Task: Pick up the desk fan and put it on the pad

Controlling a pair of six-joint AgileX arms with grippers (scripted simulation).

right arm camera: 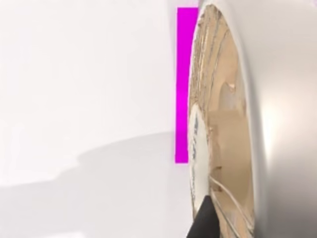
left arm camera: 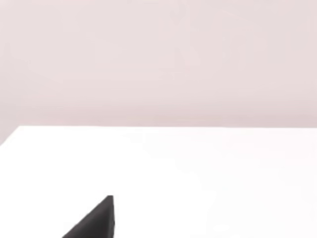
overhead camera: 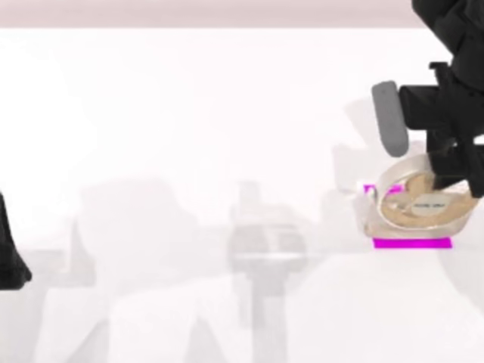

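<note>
The desk fan (overhead camera: 417, 203), a cream ring housing around tan blades and a pale oval label, lies over the magenta pad (overhead camera: 412, 243) at the table's right side. It covers most of the pad, leaving a strip at the front and a corner at the back left. My right gripper (overhead camera: 448, 178) comes down on the fan's far right rim and is shut on the ring. In the right wrist view the fan (right arm camera: 223, 124) fills the frame beside a strip of the pad (right arm camera: 183, 84), with one dark fingertip (right arm camera: 205, 220) against the fan's face. My left gripper (overhead camera: 11, 261) is parked at the left edge, open.
The white table (overhead camera: 189, 113) stretches left of the fan, crossed by faint grey shadows. A grey rounded part of the right arm (overhead camera: 389, 117) hangs just behind the fan. The left wrist view shows only one dark fingertip (left arm camera: 96, 220) over bare table.
</note>
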